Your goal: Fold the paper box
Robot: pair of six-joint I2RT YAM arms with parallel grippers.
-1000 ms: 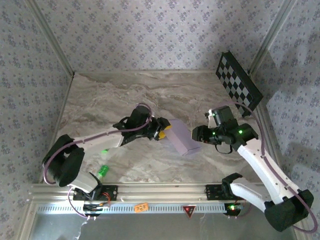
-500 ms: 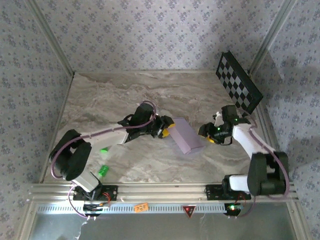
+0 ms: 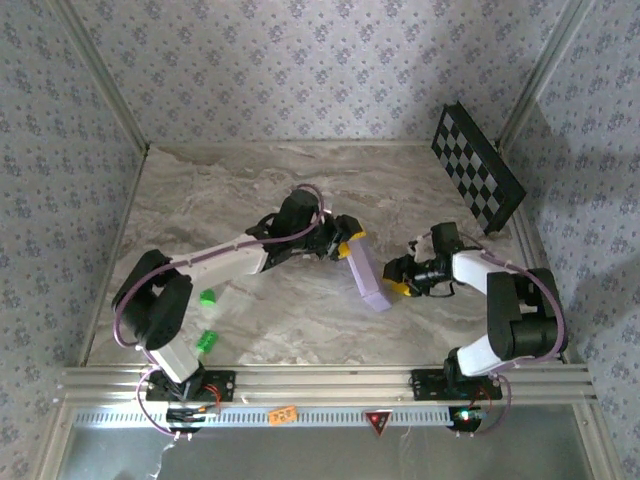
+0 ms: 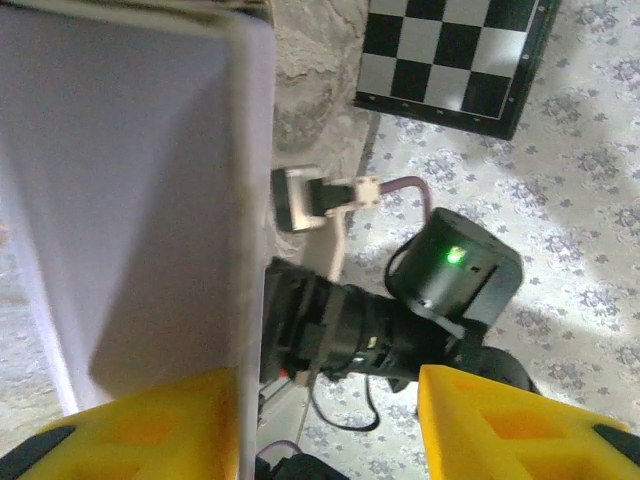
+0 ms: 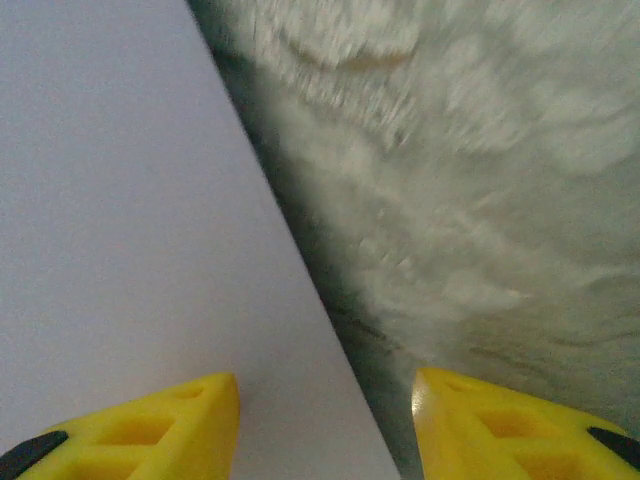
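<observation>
The paper box (image 3: 368, 272) is a flat lavender slab tilted up on one long edge in the middle of the marble table. My left gripper (image 3: 348, 243) is at its far end. In the left wrist view the box (image 4: 130, 190) rests against one yellow finger (image 4: 150, 425), and a wide gap separates it from the other finger, so the left gripper (image 4: 325, 390) is open. My right gripper (image 3: 398, 278) sits low at the box's right side. It is open (image 5: 325, 390), one finger over the lavender face (image 5: 120, 200) and the other over the table.
A black-and-white checkerboard panel (image 3: 477, 168) leans against the back right wall. Two small green parts (image 3: 208, 297) (image 3: 206, 342) lie near the left arm's base. Wallpapered walls enclose the table, and a metal rail (image 3: 320, 380) runs along its near edge.
The box has tipped from lying flat to standing on edge. The left arm has reached further right with it. The right arm pulled away, then came back low against the box's right side.
</observation>
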